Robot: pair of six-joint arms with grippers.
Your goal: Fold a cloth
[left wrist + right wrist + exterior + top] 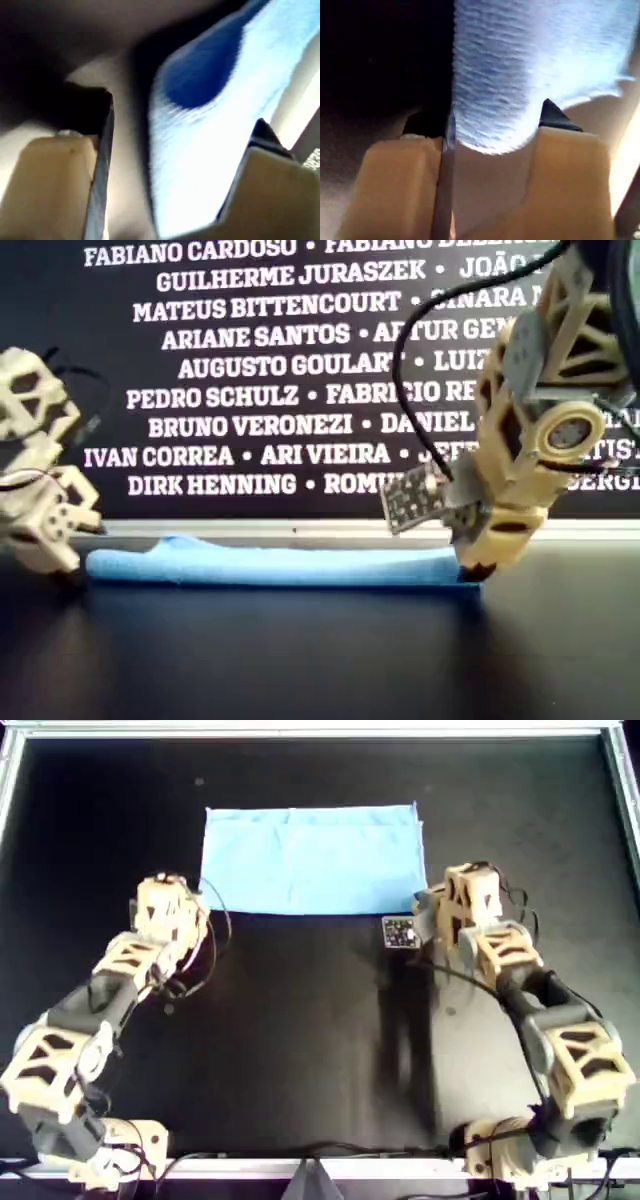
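The light blue cloth (312, 858) lies flat as a wide rectangle at the back middle of the black mat, and shows as a low blue strip in the exterior view (270, 566). My first gripper (185, 900) is low at its near left corner in the overhead view. It is open, with the cloth's edge (210, 165) inside the jaws toward one finger (184, 110). My second gripper (428, 908) is at the near right corner and touches the cloth's end (477, 570). It is open, with a rounded edge of the cloth (520, 60) between its fingers (490, 117).
The black mat (300, 1040) is bounded by a metal frame (300, 730). A small speckled tag board (400, 932) sticks out beside my second gripper. A dark wall with white names (250, 340) stands behind the table. Cables hang from both arms.
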